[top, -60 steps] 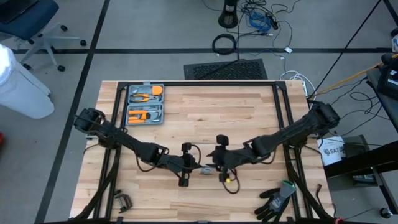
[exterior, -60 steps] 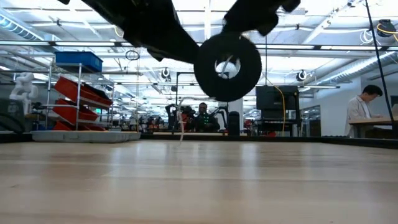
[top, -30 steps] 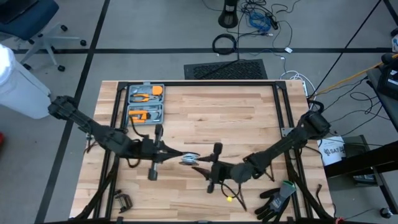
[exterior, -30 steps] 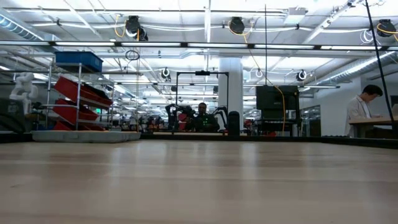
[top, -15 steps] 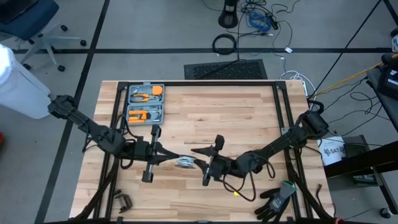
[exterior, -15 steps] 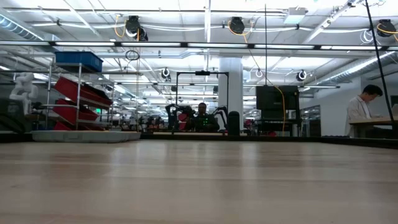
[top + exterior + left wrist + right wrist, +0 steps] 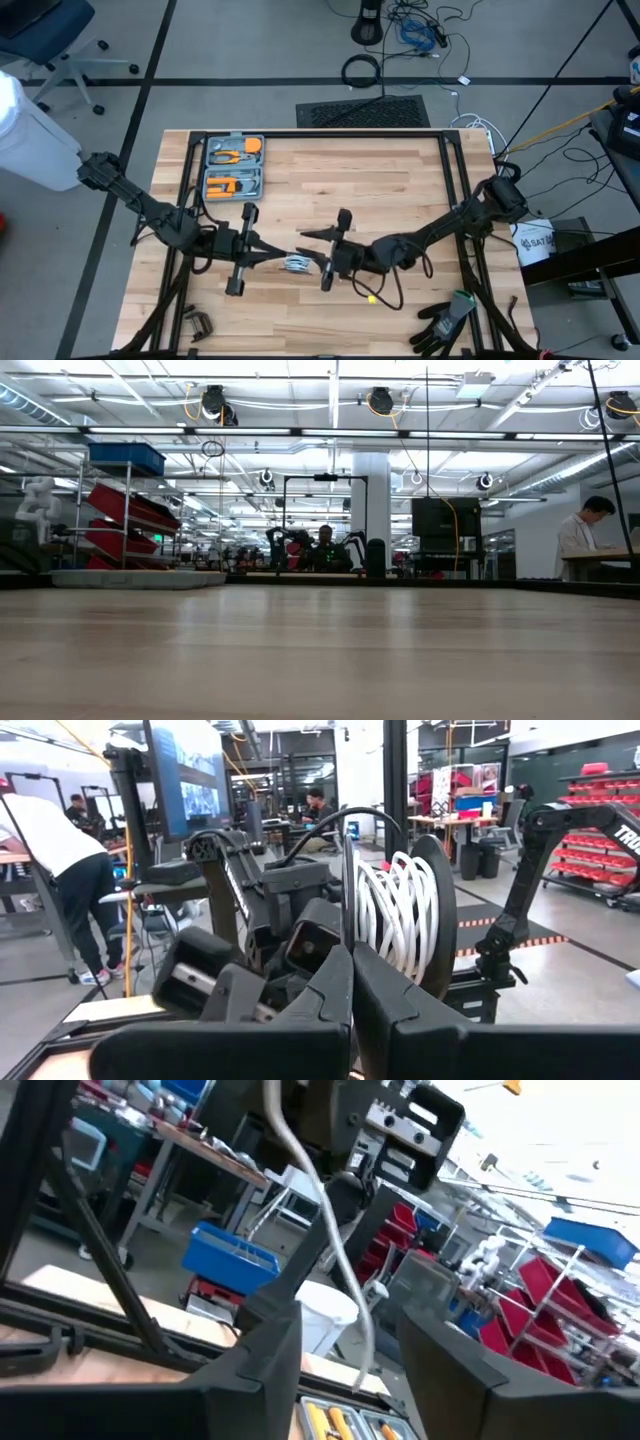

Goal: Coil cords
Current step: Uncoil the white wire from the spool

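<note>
Grey tool case [image 7: 233, 167] sits open at the far-left part of the wooden surface [image 7: 400, 180]; both halves hold orange-handled tools, details too small to make out. Left claw [image 7: 272, 253] is clamped shut on the reel [image 7: 297, 264], held above the surface near the front middle. In the left wrist view, white cord [image 7: 392, 915] is wound on the reel between its dark discs. Right claw [image 7: 312, 248] sits just beside the reel, fingers apart; a loose cord strand runs between them without being gripped.
</note>
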Robot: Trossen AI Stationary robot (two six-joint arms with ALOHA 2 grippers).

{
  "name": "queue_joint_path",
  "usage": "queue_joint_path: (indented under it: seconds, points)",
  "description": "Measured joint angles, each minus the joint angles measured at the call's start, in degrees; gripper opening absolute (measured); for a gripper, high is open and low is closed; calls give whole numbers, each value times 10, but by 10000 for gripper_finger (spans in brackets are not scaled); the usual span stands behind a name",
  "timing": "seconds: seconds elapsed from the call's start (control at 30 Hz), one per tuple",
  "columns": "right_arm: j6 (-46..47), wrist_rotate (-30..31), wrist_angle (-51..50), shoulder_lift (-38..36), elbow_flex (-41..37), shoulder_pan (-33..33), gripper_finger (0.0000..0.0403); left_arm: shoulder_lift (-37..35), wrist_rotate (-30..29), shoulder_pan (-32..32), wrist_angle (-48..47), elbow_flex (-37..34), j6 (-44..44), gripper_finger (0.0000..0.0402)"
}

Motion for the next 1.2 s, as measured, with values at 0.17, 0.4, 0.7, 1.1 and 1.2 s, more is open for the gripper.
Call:
queue_joint_path:
  seconds: [0.17,0.4,0.7,1.1,1.2]
  points:
    - [24,-40,0,0,0,-17,110,0,0,0,0,0,0,1]
    - [43,-46,-8,0,0,-21,28,0,0,0,0,0,0,1]
    - [69,-54,-47,-2,0,-9,2,0,0,0,-6,0,1,1]
    - [100,37,-77,-29,0,99,0,0,-46,-25,-36,0,117,1]
    - [99,80,-79,-35,0,134,0,0,-54,-35,-37,0,150,1]
